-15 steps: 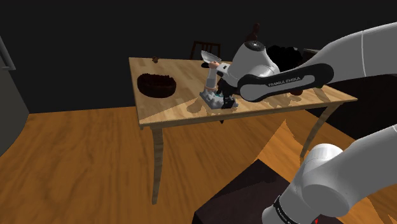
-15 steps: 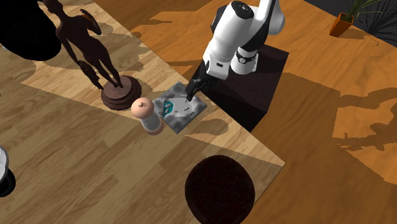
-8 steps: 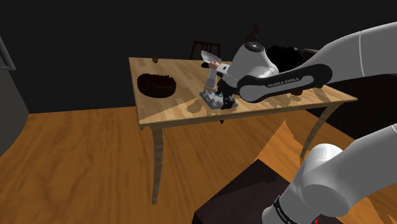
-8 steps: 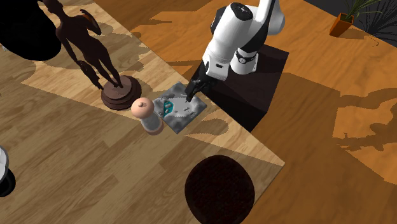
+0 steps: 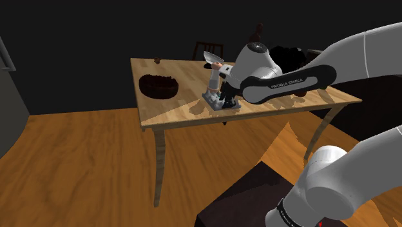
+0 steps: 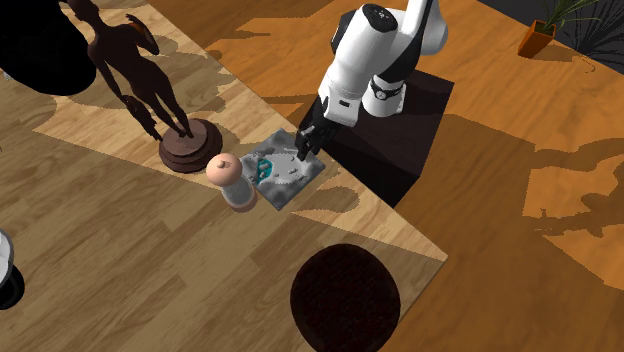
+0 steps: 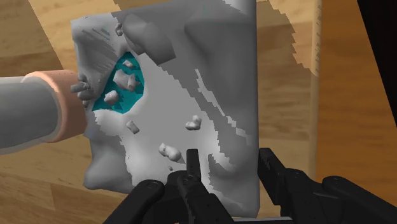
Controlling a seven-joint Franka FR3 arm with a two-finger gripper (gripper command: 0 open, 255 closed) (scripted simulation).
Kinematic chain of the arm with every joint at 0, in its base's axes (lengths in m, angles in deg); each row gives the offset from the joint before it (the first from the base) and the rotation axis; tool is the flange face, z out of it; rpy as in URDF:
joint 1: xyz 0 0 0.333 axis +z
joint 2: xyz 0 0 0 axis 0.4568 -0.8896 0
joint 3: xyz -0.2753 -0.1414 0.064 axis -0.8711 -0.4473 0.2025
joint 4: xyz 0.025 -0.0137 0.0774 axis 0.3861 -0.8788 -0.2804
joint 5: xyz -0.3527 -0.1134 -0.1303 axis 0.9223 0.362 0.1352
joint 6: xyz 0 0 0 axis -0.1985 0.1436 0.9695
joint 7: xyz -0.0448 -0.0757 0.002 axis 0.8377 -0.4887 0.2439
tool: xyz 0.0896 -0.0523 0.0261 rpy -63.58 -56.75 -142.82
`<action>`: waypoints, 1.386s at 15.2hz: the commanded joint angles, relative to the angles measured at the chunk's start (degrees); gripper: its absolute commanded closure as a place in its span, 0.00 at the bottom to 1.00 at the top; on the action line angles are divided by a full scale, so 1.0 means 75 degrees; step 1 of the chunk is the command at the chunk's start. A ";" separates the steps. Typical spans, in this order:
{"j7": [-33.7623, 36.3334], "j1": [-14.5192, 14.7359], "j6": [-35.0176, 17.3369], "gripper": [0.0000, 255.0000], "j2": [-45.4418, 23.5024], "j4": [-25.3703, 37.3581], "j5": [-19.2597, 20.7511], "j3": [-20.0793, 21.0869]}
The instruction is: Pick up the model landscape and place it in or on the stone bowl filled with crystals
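Observation:
The model landscape (image 7: 191, 83) is a grey square slab with a teal pool and small white rocks. It lies on the wooden table (image 5: 180, 109) near the stand-side edge, as the second exterior view (image 6: 285, 172) also shows. My black gripper (image 7: 232, 162) comes down on the slab's edge nearest the arm, one finger (image 7: 191, 167) on the slab and the other (image 7: 275, 168) at its side, clasping that strip. In the shoulder view the gripper (image 5: 229, 98) is low on the landscape (image 5: 216, 98). The dark round bowl (image 5: 158, 86) stands apart, toward the table's corner (image 6: 345, 297).
A pink-topped grey cylinder (image 6: 232, 182) stands touching the landscape's far side (image 7: 38, 121). A dark brown figurine on a round base (image 6: 185, 140) stands beyond it. The black stand (image 6: 400, 120) sits right beside the table edge. A chair (image 5: 207, 49) is behind the table.
The fingers have closed in from wide apart onto the landscape's edge. The slab has shifted slightly under them. The arm has hardly moved.

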 commanded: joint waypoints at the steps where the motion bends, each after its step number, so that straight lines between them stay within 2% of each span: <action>1: -0.0001 0.0001 -0.0002 1.00 -0.0004 -0.0001 0.0000 0.0000; 21: -0.0660 0.0301 0.2038 1.00 0.0627 0.1453 -0.0631 0.0158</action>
